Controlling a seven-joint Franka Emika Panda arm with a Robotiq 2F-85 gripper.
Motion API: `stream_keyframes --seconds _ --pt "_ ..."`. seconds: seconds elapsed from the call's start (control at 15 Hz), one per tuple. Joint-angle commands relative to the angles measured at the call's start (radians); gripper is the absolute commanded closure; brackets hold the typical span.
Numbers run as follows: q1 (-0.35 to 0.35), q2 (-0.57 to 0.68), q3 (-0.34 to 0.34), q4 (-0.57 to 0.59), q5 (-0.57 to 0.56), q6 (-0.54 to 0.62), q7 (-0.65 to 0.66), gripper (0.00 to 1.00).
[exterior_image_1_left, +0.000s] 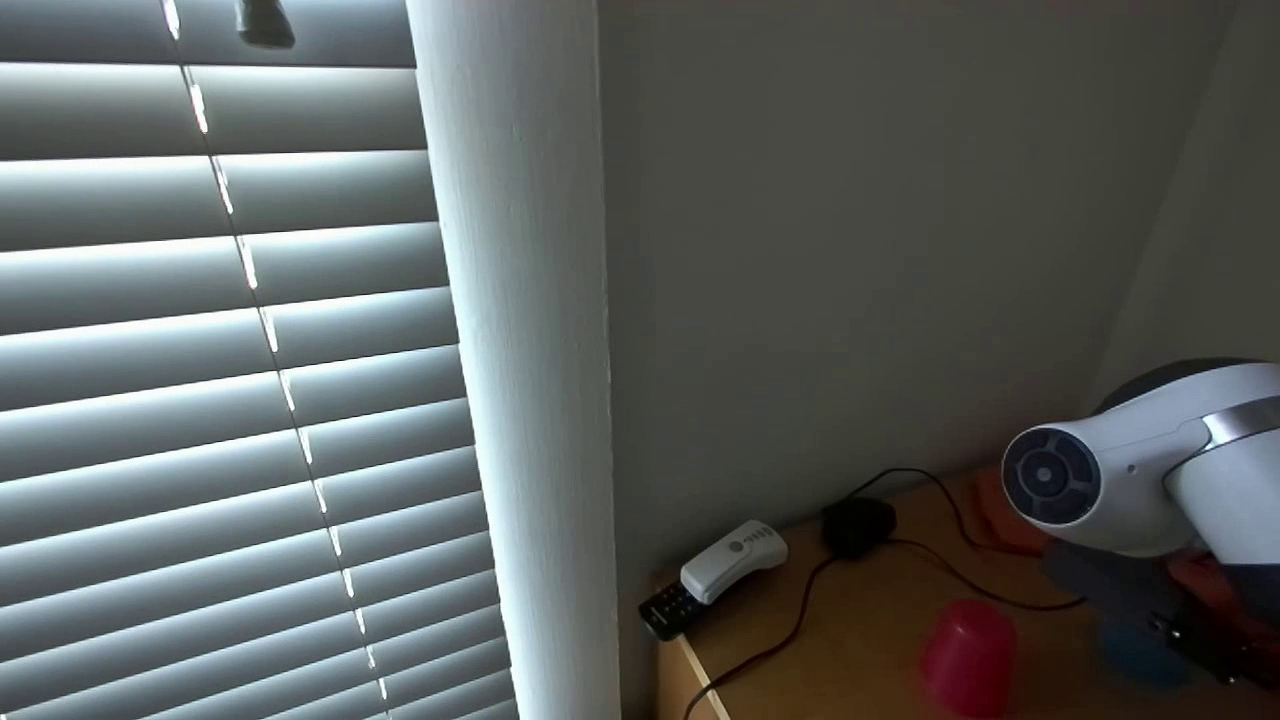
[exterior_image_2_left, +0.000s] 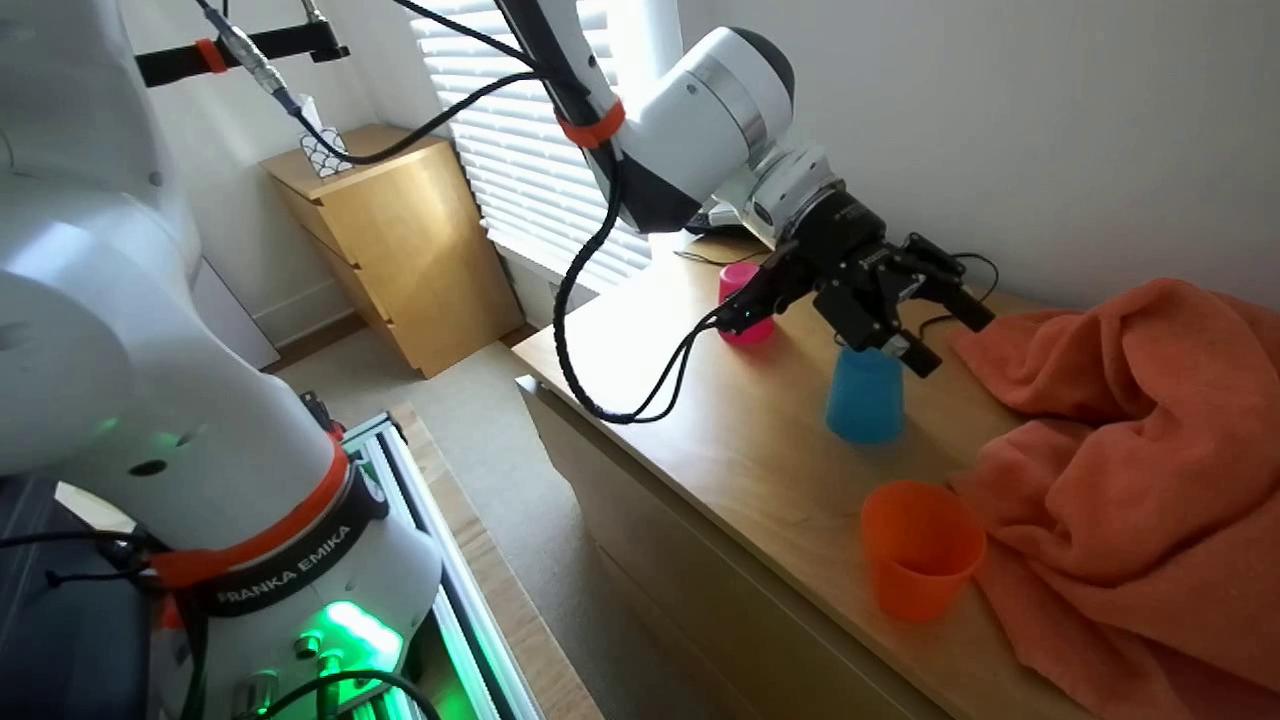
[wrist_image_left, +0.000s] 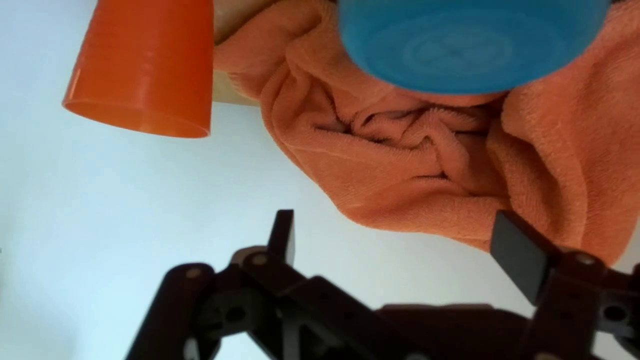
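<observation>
I see the black two-fingered gripper (wrist_image_left: 397, 242) spread wide, empty, near an upside-down tapered blue plastic cup (exterior_image_2_left: 864, 408), upright tapered orange plastic cup (exterior_image_2_left: 918, 565) beside crumpled orange terry towel (exterior_image_2_left: 1130, 480).

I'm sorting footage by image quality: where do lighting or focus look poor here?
In an exterior view, backlit blinds glow while the blue cup is nearly lost in shadow; in an exterior view, a green light glares on the robot's base; in the wrist view, the jaws look softer than the orange towel.
</observation>
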Motion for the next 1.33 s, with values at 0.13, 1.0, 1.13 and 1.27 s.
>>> stream_keyframes --seconds 0.13,1.0,1.13,1.27 --pt "0.023 0.014 -0.013 0.003 0.005 0.002 -0.002 0.00" --pt "-0.082 -0.200 -0.121 -0.105 0.177 0.300 -0.312 0.00" --pt "-0.102 -0.218 -0.151 -0.128 0.177 0.371 -0.346 0.00" --pt "-0.125 -0.230 -0.180 -0.148 0.171 0.474 -0.380 0.00"
